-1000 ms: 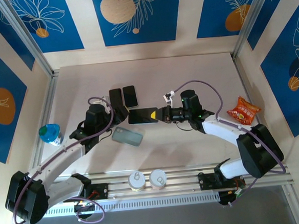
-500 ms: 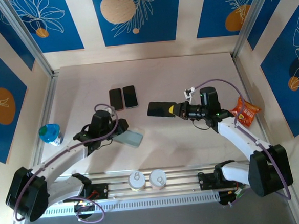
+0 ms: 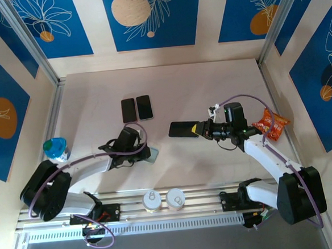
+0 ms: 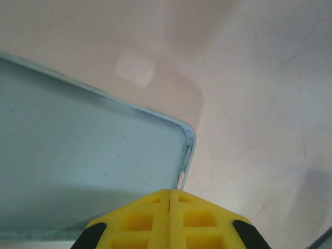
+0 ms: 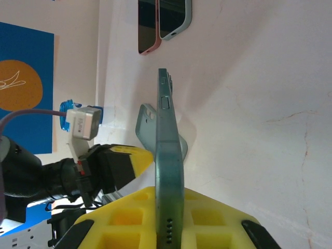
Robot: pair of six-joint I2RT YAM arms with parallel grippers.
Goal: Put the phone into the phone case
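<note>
Looking from above, the left fingers (image 3: 147, 153) are clenched on the pale blue phone case (image 3: 153, 154) at the near left of the bench (image 3: 209, 87). The right fingers (image 3: 201, 128) grasp the dark phone (image 3: 183, 128), apart from the case, to its right. Left wrist: the yellow fingers (image 4: 170, 207) meet on the rim of the case (image 4: 78, 155). Right wrist: the phone (image 5: 168, 145) stands edge-on between its fingers, the case (image 5: 147, 122) just beyond.

Matt pale-blue rubbery phone case (image 4: 78, 166), glossy black phone (image 3: 183, 129); smooth matt table (image 4: 259, 78)
</note>
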